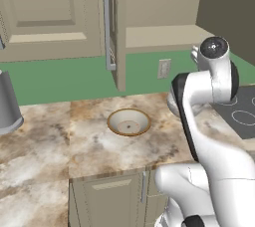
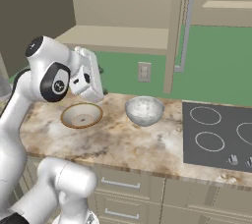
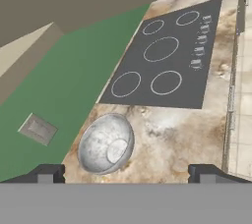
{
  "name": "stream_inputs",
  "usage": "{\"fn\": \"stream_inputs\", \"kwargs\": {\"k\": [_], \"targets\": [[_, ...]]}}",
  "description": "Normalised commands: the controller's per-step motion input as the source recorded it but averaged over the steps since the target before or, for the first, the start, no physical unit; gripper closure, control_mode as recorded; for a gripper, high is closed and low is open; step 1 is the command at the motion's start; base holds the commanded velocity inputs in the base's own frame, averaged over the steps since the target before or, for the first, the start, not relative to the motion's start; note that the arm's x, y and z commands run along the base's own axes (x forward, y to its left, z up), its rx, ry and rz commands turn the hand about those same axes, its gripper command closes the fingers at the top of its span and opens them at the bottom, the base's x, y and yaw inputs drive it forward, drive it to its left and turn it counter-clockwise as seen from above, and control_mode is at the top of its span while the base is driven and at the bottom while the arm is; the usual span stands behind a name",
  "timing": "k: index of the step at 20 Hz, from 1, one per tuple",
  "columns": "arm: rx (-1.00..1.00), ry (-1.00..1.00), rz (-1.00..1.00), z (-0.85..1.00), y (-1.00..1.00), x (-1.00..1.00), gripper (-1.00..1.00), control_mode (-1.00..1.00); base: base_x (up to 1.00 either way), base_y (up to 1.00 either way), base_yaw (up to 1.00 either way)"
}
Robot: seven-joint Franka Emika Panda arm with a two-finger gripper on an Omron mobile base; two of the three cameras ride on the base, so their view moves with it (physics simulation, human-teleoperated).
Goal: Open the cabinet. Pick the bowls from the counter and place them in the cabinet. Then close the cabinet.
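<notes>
Two bowls sat on the tabletop (image 2: 147, 144). One cream bowl (image 2: 81, 115) with a brown rim lay left of the stovetop (image 2: 219, 134); one grey-white bowl (image 2: 144, 110) lay between it and the stovetop, just beside the stovetop. One cabinet (image 2: 118, 7) above had both doors (image 2: 175, 26) swung open. The claw (image 3: 127, 171) hung up to the left of the grey-white bowl, spread wide, holding nothing.

The open cabinet doors jut over the counter (image 2: 123, 144), narrowing access above the grey bowl (image 2: 144, 110).
</notes>
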Motion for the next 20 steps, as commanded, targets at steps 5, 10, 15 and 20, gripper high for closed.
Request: {"fn": "stream_inputs", "kwargs": {"k": [5, 10, 15, 20], "targets": [[0.04, -0.03, 0.03, -0.10, -0.14, 0.02, -1.00, -1.00, 0.00, 0.00, 0.00], [0.18, 0.00, 0.06, -0.30, -0.27, 0.00, -1.00, -1.00, 0.00, 0.00, 0.00], [0.21, 0.02, 0.07, -0.24, -0.36, 0.00, -1.00, -1.00, 0.00, 0.00, 0.00], [0.14, 0.01, 0.02, -0.33, -0.07, 0.00, -1.00, -1.00, 0.00, 0.00, 0.00]]}}
